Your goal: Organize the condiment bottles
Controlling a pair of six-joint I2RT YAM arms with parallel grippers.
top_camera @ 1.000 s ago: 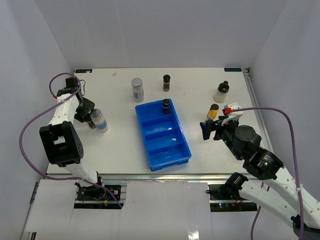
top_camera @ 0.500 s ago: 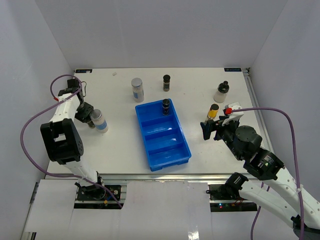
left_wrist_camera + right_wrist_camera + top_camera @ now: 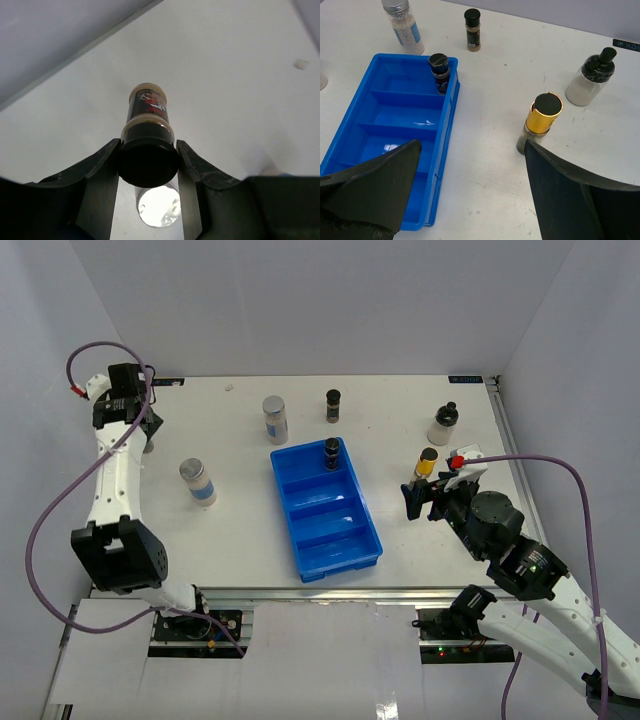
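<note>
My left gripper (image 3: 148, 152) is shut on the black cap of a dark spice jar (image 3: 147, 107) and holds it in the air above the table's far left (image 3: 146, 432). A clear silver-lidded jar (image 3: 197, 482) stands below it; its lid (image 3: 159, 206) shows between my fingers. My right gripper (image 3: 471, 150) is open and empty, high between the blue tray (image 3: 385, 125) and the yellow dark-capped bottle (image 3: 542, 122). One dark jar (image 3: 440, 72) stands in the tray's far compartment. A second silver-lidded jar (image 3: 275, 419), another dark jar (image 3: 333, 405) and the whitish black-capped bottle (image 3: 444, 424) stand on the table.
The blue tray (image 3: 325, 510) lies mid-table with its three nearer compartments holding nothing. White walls close the table at the back and both sides. A purple cable loops from the left arm (image 3: 110, 480).
My left gripper has lifted the dark jar from beside the silver-lidded jar and swung up toward the far left corner. The right arm has not moved.
</note>
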